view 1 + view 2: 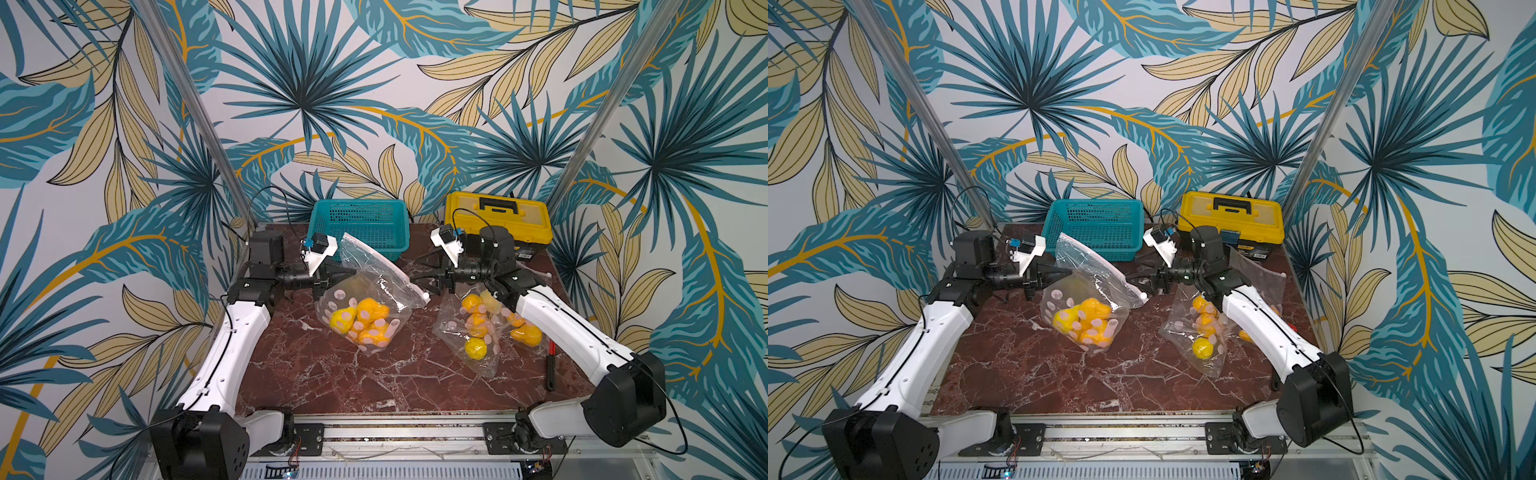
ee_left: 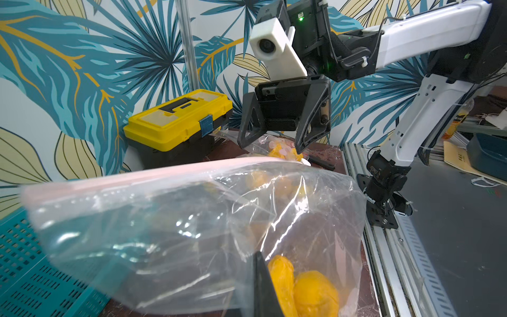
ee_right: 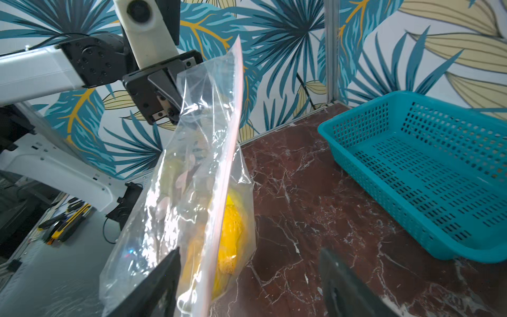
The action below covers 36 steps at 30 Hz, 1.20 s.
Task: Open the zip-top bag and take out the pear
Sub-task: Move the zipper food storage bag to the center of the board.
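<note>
Here left gripper (image 1: 347, 274) pinches the zip-top bag (image 1: 365, 291) upright so the spread right gripper (image 1: 419, 276) can reach its seal.

No text, brand or number can be read anywhere. The yellow toolbox (image 1: 498, 220) carries a small label on its black front, below the lid, too blurred to make out. The printed marks on the zip-top bag (image 1: 365, 307) are plain pale dots, not letters.
</note>
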Tool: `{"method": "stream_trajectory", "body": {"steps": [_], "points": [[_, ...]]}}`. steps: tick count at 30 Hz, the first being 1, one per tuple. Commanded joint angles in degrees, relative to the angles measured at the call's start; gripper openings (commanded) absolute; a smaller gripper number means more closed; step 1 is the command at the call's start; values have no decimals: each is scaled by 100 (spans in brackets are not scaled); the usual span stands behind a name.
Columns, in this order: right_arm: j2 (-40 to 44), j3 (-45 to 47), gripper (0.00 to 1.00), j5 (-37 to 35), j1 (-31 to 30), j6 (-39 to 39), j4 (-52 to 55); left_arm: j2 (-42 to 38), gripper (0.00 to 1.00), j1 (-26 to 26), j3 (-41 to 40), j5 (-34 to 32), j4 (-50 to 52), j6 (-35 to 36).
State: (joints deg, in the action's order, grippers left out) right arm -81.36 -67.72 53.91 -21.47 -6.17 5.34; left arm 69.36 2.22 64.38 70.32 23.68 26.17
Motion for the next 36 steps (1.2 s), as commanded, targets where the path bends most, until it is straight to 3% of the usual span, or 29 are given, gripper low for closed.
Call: {"method": "stream_trajectory", "body": {"steps": [1,5,8,13,17,19,23,24,31,36], "points": [[-171,-55,73,430,-64,-230,561,-129,0,29,-20,172,-24,182],[-269,8,58,477,-89,-150,661,-125,0,24,-55,121,-22,199],[-208,96,38,454,-97,-139,889,-125,0,24,-80,65,-22,215],[-145,109,15,373,-98,-200,1016,-100,0,24,-66,-43,-22,234],[-100,-23,1,77,-103,-264,1201,-107,0,24,-83,-200,-22,213],[-58,-169,0,-132,-104,-329,1407,-124,2,24,-101,-343,-25,167],[40,-668,0,-542,-111,-651,2081,-226,46,24,-134,-656,-29,57],[47,-809,0,-654,-126,-764,2273,-267,52,25,-121,-697,-22,31],[-215,-2372,0,-1319,-264,-1951,4165,-527,62,24,363,-803,-22,-320],[-638,-3266,0,-2355,-488,-2771,5304,-594,65,24,838,-705,-28,-541]]}}
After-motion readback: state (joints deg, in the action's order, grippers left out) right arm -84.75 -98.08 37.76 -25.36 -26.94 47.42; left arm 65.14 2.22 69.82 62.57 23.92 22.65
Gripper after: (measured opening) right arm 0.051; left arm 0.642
